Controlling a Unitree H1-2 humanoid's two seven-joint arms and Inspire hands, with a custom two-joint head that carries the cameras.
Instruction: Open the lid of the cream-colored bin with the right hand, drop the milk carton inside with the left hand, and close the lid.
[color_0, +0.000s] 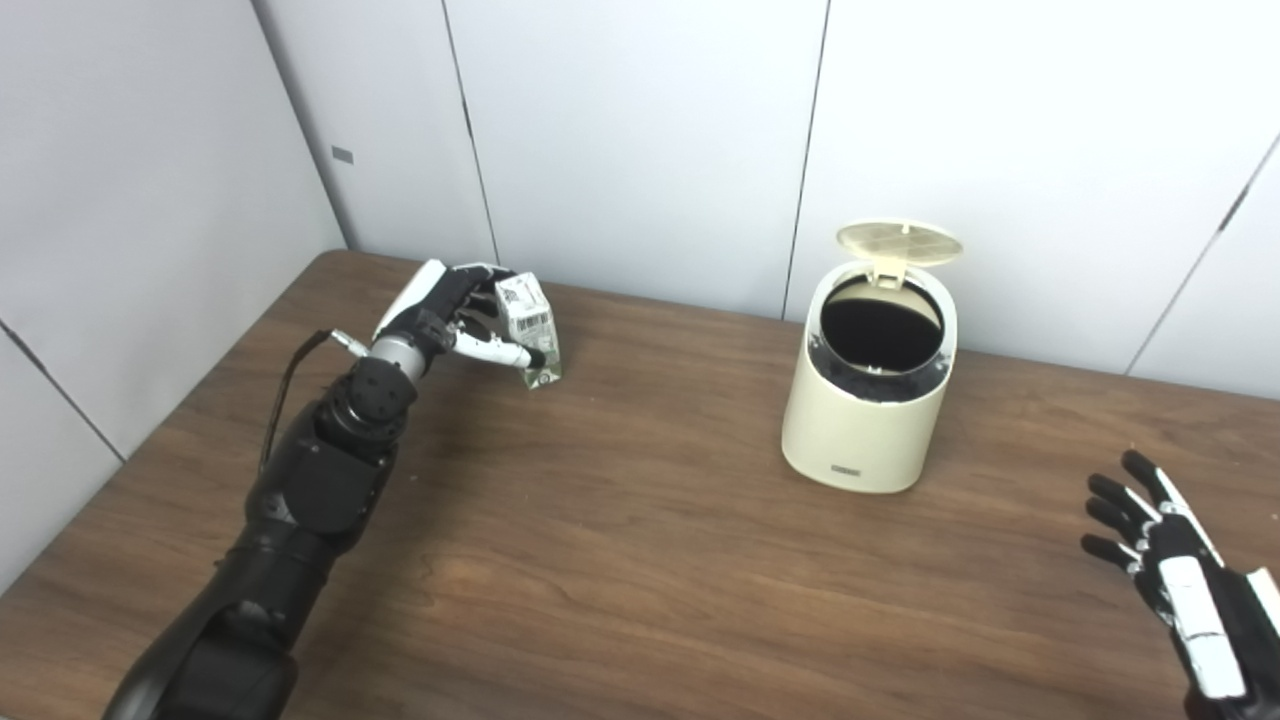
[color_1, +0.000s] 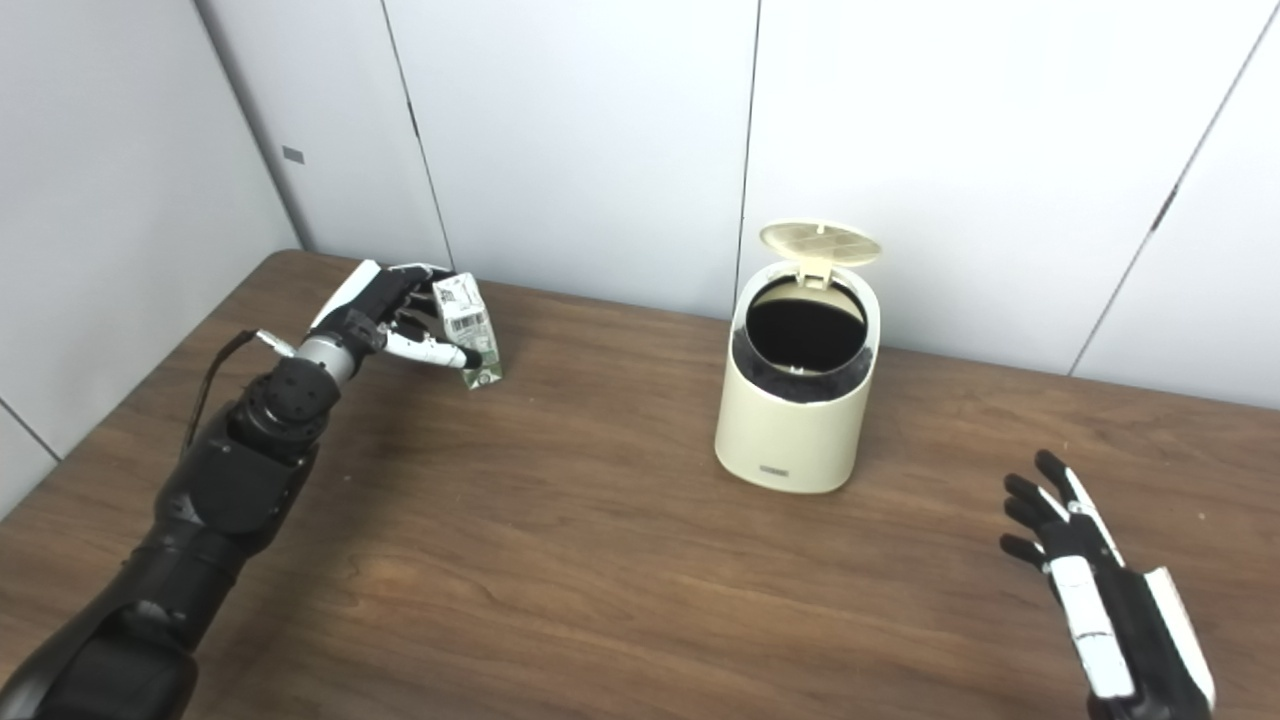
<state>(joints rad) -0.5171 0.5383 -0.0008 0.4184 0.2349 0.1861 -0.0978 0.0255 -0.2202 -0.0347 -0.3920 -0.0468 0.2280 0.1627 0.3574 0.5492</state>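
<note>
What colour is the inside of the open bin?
Black, against the cream-colored bin body; it shows best in the left eye view.

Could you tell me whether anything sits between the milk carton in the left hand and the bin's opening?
Nothing visible does. The left hand grips the milk carton at the table's far left; bare table lies between it and the bin, whose lid stands open. The right hand waits clear, near the right.
</note>
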